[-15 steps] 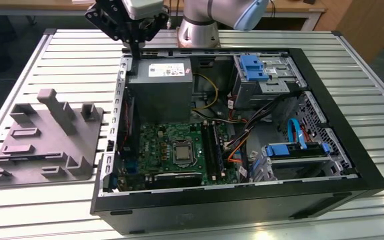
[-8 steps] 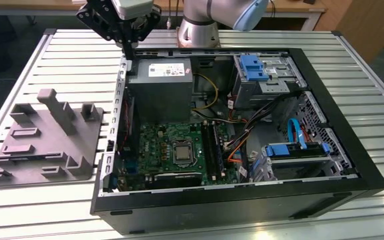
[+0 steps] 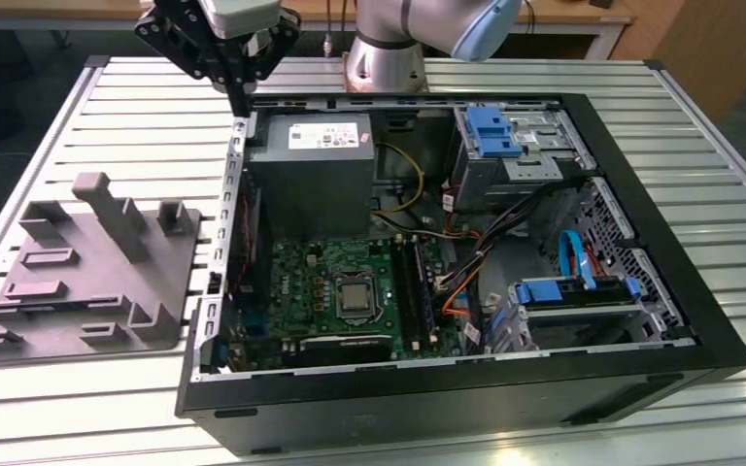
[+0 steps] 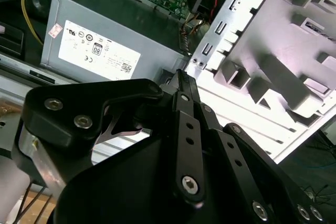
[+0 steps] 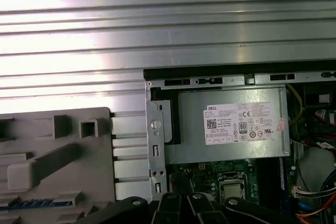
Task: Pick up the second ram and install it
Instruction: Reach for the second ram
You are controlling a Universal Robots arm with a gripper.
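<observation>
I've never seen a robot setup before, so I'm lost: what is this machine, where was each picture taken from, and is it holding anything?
It is one robot arm with a gripper. The exterior view looks down from off the arm; both wrist views ride on the arm. On the slatted table sit an open computer case and, on the exterior view's left, a grey holder tray. The gripper hangs above the case's rim by the power supply, closed and seemingly empty.
</observation>
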